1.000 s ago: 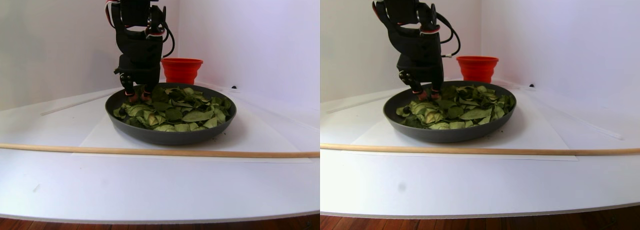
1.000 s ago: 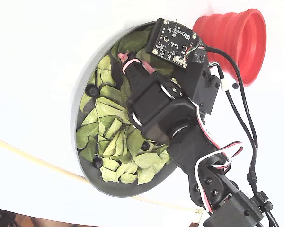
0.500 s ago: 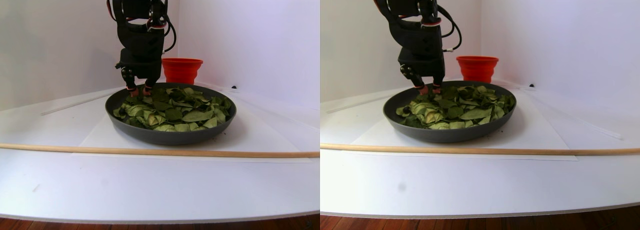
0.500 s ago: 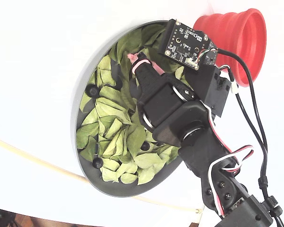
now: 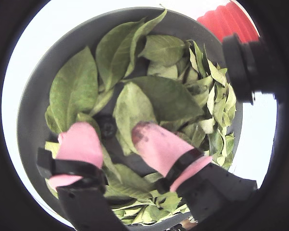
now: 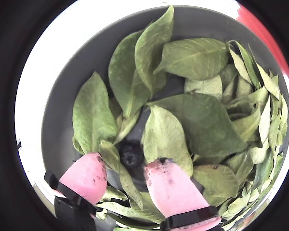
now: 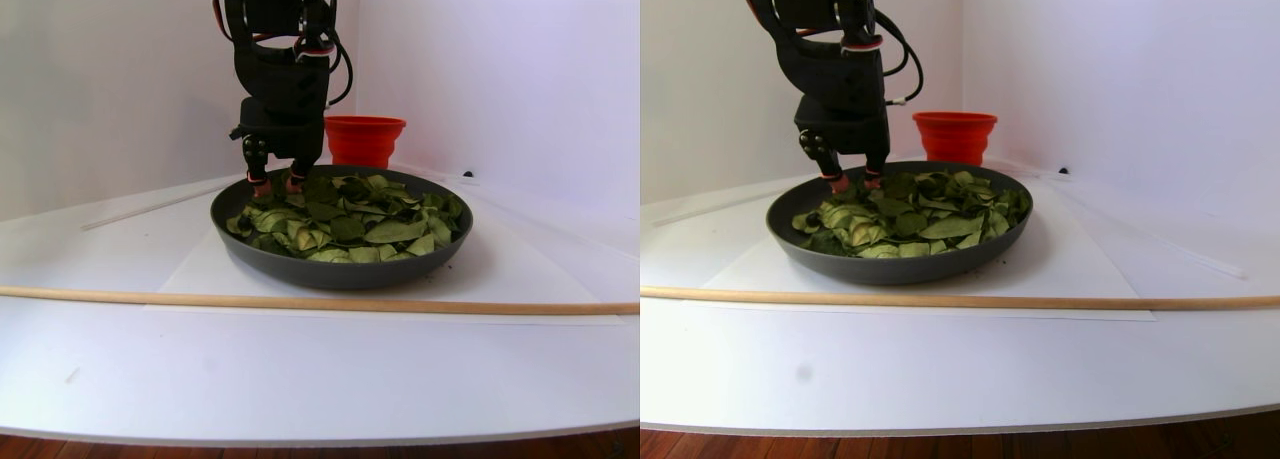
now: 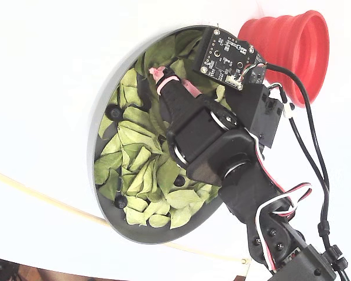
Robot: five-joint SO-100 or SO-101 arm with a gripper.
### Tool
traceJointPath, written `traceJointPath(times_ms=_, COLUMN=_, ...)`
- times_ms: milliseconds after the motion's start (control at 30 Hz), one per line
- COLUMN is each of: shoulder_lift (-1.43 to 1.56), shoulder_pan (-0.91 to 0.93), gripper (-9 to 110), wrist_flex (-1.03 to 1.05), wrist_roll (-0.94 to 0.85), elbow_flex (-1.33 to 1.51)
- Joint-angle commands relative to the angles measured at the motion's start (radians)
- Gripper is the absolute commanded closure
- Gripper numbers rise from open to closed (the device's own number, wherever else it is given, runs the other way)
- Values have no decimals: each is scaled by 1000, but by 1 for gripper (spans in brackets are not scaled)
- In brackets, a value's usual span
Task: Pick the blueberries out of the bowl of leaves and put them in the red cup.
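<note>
The dark grey bowl (image 7: 340, 274) (image 8: 145, 237) is full of light green leaves (image 7: 350, 219) (image 8: 134, 140) (image 5: 164, 96) (image 6: 197, 115). My gripper (image 5: 113, 132) (image 6: 127, 166) (image 7: 272, 184) (image 8: 174, 81) hangs open just over the leaves at the bowl's far left in the stereo pair view. One dark blueberry (image 5: 107, 126) (image 6: 131, 154) lies on the bowl floor between the pink fingertips (image 5: 79, 144) (image 6: 166, 180), apart from both. The fixed view shows more blueberries (image 8: 113, 111) (image 8: 120, 202) (image 8: 179, 180) among the leaves. The red cup (image 7: 364, 139) (image 8: 292, 47) (image 5: 229, 21) stands just behind the bowl.
A thin wooden rod (image 7: 300, 301) (image 8: 47, 199) lies across the white table in front of the bowl. White walls close in behind and to the sides. The table's front edge (image 7: 320, 434) drops to a wood floor.
The gripper rose slightly out of the leaves, then sank a little again over the bowl's far-left part. Its fingers stay apart with nothing held.
</note>
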Motion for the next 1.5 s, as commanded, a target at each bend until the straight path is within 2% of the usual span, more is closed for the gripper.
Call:
traceJointPath(times_ms=0, shoulder_lift=78, shoulder_pan=-6, gripper=85, wrist_flex=-29, wrist_roll=-5, elbow_flex=-11)
traceJointPath(times_ms=867, shoulder_lift=-64, shoulder_pan=14, gripper=85, wrist_flex=-72, wrist_roll=-20, elbow_flex=-89)
traceJointPath(times_ms=1467, shoulder_lift=-83, shoulder_pan=20, gripper=88, wrist_flex=-77, wrist_roll=-6, elbow_flex=-38)
